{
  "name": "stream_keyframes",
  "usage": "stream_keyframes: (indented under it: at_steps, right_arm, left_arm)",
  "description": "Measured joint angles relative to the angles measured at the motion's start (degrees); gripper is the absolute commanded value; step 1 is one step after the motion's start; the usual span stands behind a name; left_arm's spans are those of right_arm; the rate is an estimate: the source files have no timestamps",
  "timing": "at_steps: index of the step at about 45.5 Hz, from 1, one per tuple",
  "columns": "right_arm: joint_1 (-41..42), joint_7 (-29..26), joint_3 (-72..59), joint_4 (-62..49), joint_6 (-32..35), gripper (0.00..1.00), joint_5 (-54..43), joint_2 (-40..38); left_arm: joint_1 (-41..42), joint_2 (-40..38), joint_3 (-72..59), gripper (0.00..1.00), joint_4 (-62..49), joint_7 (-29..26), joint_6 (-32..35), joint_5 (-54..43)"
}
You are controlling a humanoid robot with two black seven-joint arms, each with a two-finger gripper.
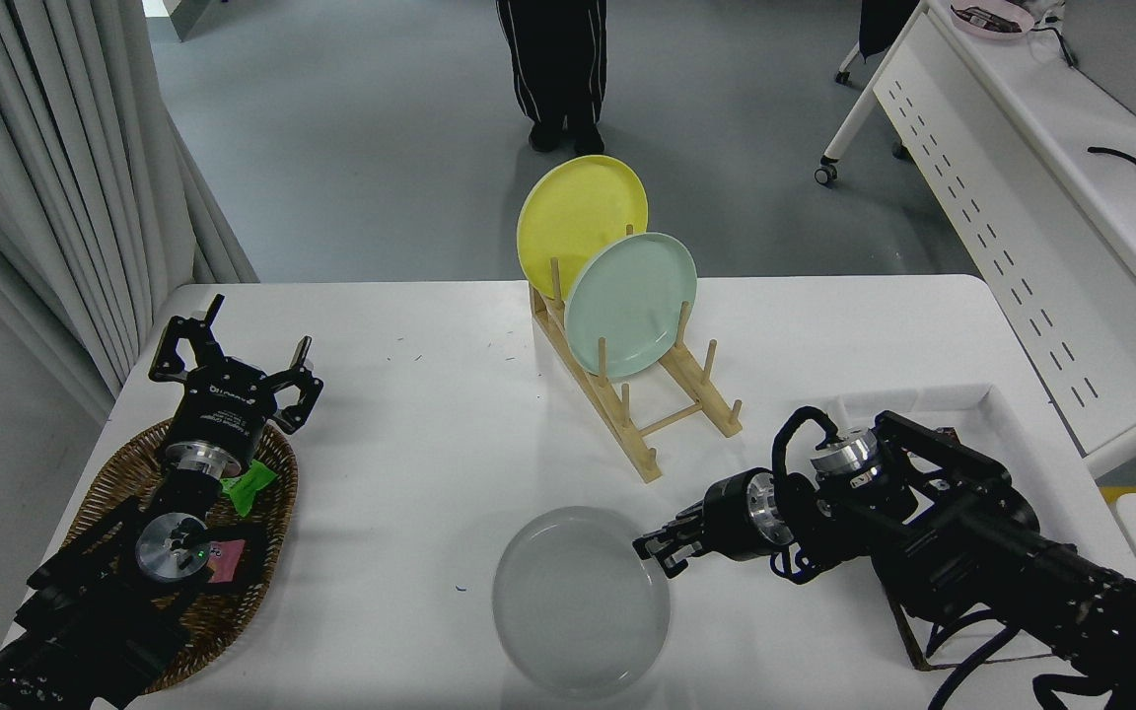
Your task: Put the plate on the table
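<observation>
The pale grey-white plate [578, 600] lies flat on the white table [410, 434] near its front edge, in front of the wooden rack. My right gripper [657, 552] reaches in from the right and sits at the plate's upper right rim, its jaws close together on the rim. My left gripper [233, 347] is parked at the lower left above a wicker basket, jaws spread and empty.
A wooden plate rack [662, 409] stands mid-table holding a yellow plate [580, 222] and a mint green plate [630, 302] upright. A wicker basket [262, 513] lies at the left, a white tray [972, 399] at the right. A person's legs [553, 69] stand beyond the table. A white desk [1022, 197] stands at the far right.
</observation>
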Motion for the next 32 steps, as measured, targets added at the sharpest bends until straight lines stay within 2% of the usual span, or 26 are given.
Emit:
stream_keyframes:
  at_steps: [23,25,29,30,32]
  right_arm:
    - [-0.2,-0.7,-0.1,-0.5,0.0,0.0,-1.5,-0.2]
    - [-0.2,-0.7,-0.1,-0.5,0.0,0.11,-1.5,-0.2]
    - [-0.2,-0.7,-0.1,-0.5,-0.1,0.2,-1.6,-0.2]
    - [-0.2,-0.7,-0.1,-0.5,-0.1,0.25,-1.6,-0.2]
    - [-0.2,-0.7,0.0,-0.5,-0.1,0.47,-1.7,-0.2]
  left_arm:
    - [0.0,0.0,0.0,1.0,0.0,0.0,0.0,0.0]
    - [0.0,0.0,0.0,1.0,0.0,0.0,0.0,0.0]
    - [0.0,0.0,0.0,1.0,0.0,0.0,0.0,0.0]
    - [0.0,0.0,0.0,1.0,0.0,0.0,0.0,0.0]
    - [0.0,0.0,0.0,1.0,0.0,0.0,0.0,0.0]
